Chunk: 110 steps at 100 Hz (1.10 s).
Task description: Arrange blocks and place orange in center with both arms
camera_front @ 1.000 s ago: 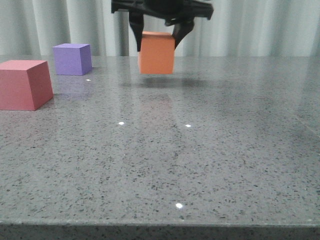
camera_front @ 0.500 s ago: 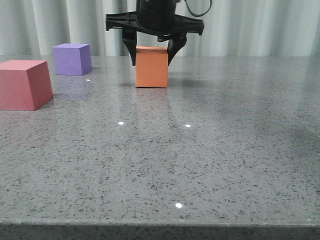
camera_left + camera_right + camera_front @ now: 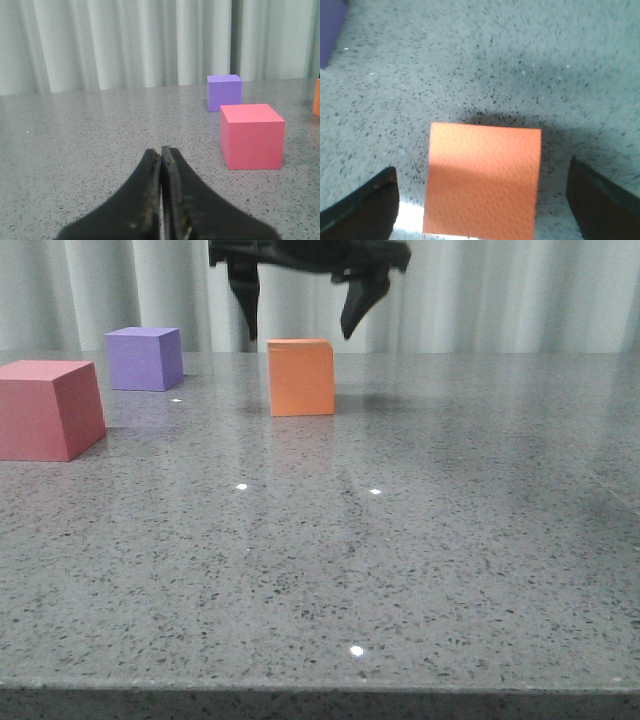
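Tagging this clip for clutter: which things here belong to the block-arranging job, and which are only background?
Part of the job:
orange cube, resting on the table, released
red-pink cube
purple cube
right end effector, open above the orange cube
left end effector, shut, empty

Just there:
grey speckled table
pale curtain

Open grey table (image 3: 420, 540) ahead and to the right of orange cube (image 3: 301, 377), with a clear gap on its left up to purple cube (image 3: 146, 358) and red-pink cube (image 3: 48, 408), right gripper (image 3: 299, 315) spread above.
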Motion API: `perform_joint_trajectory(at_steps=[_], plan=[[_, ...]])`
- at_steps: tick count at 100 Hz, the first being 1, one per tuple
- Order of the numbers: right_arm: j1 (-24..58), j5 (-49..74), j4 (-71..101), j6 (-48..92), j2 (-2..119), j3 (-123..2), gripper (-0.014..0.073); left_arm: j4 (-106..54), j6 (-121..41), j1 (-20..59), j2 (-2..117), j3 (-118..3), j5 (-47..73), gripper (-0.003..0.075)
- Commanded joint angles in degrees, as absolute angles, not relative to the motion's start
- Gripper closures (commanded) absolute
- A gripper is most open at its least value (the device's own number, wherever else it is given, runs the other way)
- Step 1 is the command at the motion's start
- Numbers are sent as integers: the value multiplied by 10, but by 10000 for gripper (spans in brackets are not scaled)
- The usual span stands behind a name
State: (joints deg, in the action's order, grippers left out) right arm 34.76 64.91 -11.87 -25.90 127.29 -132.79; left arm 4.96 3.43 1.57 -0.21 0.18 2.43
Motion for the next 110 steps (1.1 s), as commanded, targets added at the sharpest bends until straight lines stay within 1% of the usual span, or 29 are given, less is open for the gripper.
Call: perform_joint_trajectory(at_steps=[1, 29, 45, 53, 68, 78, 90, 110], plan=[[340, 650, -128, -206, 1208, -1356, -70, 44, 36, 15, -23, 26, -21, 741], [300, 678, -123, -100, 1130, -1338, -70, 44, 36, 15, -23, 26, -21, 741], [266, 684, -123, -74, 1073, -1271, -70, 44, 36, 15, -23, 26, -21, 741], [251, 670, -123, -73, 1036, -1208, -70, 44, 36, 15, -23, 26, -21, 741], [218, 585, -122, -75, 925, -1034, -70, 44, 36, 15, -23, 26, -21, 741], [189, 531, -122, -92, 841, -920, -70, 44, 36, 15, -23, 26, -21, 741], [145, 497, -122, -106, 740, -790, -70, 44, 36, 15, -23, 26, -21, 741], [81, 443, -122, -108, 563, -623, -70, 44, 36, 15, -23, 26, -21, 741]])
